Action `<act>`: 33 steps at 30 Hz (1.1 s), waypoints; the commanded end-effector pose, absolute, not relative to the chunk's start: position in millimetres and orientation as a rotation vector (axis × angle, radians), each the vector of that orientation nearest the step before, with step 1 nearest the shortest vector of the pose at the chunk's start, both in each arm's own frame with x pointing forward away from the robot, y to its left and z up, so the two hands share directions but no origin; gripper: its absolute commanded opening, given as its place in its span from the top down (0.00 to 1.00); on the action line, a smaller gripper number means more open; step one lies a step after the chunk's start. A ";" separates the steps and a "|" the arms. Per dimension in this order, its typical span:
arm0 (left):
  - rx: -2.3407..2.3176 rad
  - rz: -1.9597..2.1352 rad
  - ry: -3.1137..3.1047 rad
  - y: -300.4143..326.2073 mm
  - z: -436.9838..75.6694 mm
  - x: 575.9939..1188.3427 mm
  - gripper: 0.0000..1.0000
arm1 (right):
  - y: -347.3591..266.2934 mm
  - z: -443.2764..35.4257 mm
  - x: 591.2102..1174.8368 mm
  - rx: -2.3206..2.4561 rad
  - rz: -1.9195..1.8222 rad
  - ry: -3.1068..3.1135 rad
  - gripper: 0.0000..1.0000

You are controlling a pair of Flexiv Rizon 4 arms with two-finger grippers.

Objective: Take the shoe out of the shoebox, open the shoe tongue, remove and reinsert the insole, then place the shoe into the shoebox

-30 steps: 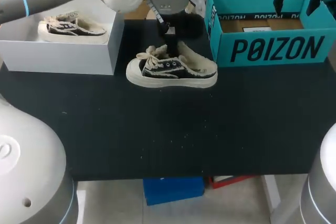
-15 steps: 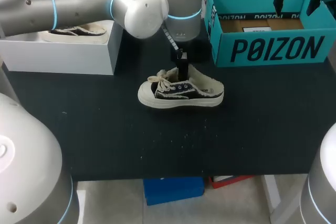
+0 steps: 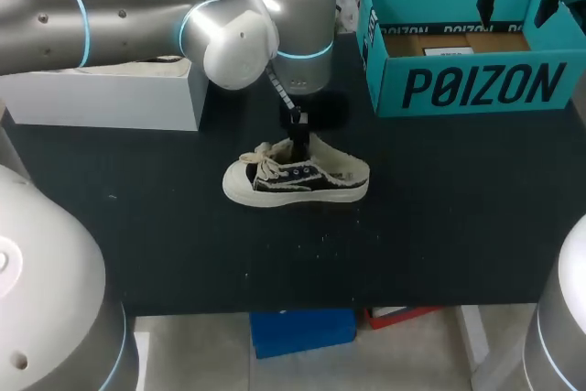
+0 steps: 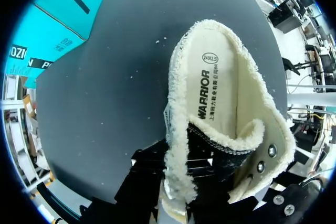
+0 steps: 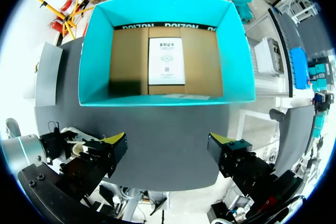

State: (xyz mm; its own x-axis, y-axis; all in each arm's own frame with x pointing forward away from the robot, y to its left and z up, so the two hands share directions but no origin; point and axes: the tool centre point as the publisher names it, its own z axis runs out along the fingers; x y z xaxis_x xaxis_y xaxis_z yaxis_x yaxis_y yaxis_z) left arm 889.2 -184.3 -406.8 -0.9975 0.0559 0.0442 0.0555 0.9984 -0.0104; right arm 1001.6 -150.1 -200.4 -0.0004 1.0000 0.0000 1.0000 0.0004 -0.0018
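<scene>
Grasping the shoe (image 3: 298,180) is the left gripper (image 3: 299,137); right gripper (image 5: 169,140) gapes above shoebox (image 3: 458,89).

We record a black table (image 3: 430,217) whose top carries scattered pale specks (image 3: 322,237), most of them near its middle. On its far left part stands a white box (image 3: 101,103), rectangular and plain-walled, with one long face turned toward the near edge. Its top is largely hidden, and we cannot tell what it holds. Well apart from it, on the far right part, a white printed sheet (image 5: 166,61) lies flat on the brown cardboard floor of the teal shoebox (image 5: 92,61), about midway between the side walls. Its print is too small to make out.
</scene>
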 end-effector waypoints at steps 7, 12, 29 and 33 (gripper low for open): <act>-0.207 0.255 -3.154 -178.2 -340.1 871.5 0.00 | -150.1 -200.2 1001.3 -2.220 0.002 -2.221 0.00; -0.201 0.469 -3.155 -162.9 -302.9 851.1 0.00 | -150.1 -200.2 1001.3 -2.220 0.002 -2.221 0.00; -0.221 0.841 -3.129 -77.4 -291.6 810.4 0.00 | -150.1 -200.2 1001.3 -2.220 0.002 -2.221 0.00; -0.185 0.915 -3.114 -57.2 -295.2 810.2 0.00 | -150.1 -200.2 1001.3 -2.220 0.002 -2.221 0.00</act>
State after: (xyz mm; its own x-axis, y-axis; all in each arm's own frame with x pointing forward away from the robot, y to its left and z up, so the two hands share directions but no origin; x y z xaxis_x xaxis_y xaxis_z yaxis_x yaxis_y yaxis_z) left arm 817.5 -81.1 -289.5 -0.9915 0.1083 -0.0717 0.1276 0.9161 -0.3800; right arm 1001.6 -150.1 -200.4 -0.0004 1.0000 0.0000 1.0000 0.0004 -0.0019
